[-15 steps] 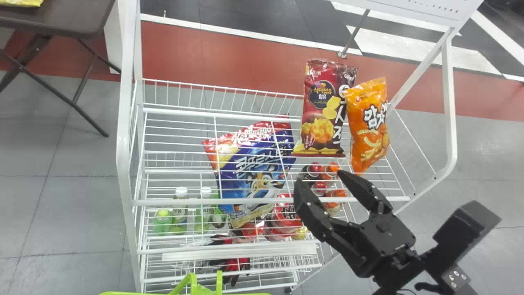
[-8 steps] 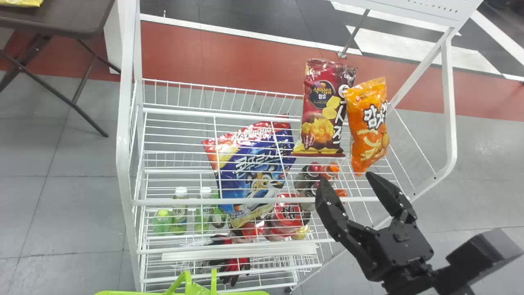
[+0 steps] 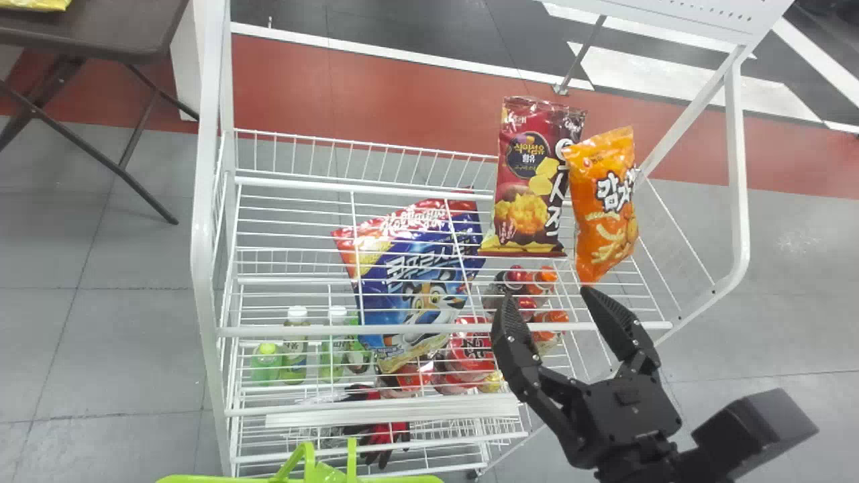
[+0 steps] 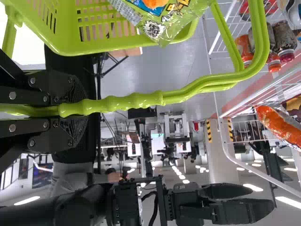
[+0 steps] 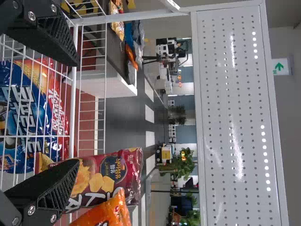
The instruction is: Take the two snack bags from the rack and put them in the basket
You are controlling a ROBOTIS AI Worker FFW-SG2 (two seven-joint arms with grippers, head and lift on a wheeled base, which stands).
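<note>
Lettering on snack bags, arrow sign

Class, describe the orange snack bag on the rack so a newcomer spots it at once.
Find the white wire rack. At its right end in the head view stands the glossy orange snack bag. Its orange front sets it apart from the dark-red bag on its left.

One rack carries two upright snack bags, one maroon and one orange, plus one blue cereal bag. Below are two white-capped bottles, one green-capped bottle, two red-capped bottles and two orange-capped bottles; the red packs overlap too much to count. There is one green basket, with one green packet visible in it, and one brown bench.
</note>
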